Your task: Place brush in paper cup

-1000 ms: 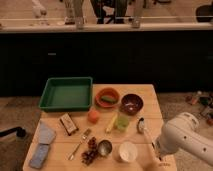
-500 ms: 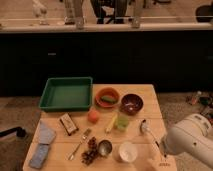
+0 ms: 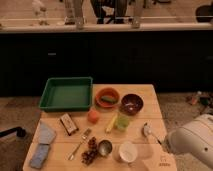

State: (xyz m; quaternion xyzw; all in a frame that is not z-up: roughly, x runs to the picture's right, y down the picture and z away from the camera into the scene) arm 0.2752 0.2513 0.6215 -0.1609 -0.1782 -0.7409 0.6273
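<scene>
One brush [image 3: 148, 132], one paper cup [image 3: 128, 151] — pincer hidden, shut.

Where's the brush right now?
The brush hangs from the gripper over the table's right side, right of the paper cup and below the dark bowl; its handle runs under the arm, hiding the gripper.

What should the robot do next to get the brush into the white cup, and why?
Probably carry the brush over to the white cup and lower it in. The brush is held up off the table, right of the paper cup. The hand is hidden from view at the table's right edge, but it seems to hold the brush's handle.
</scene>
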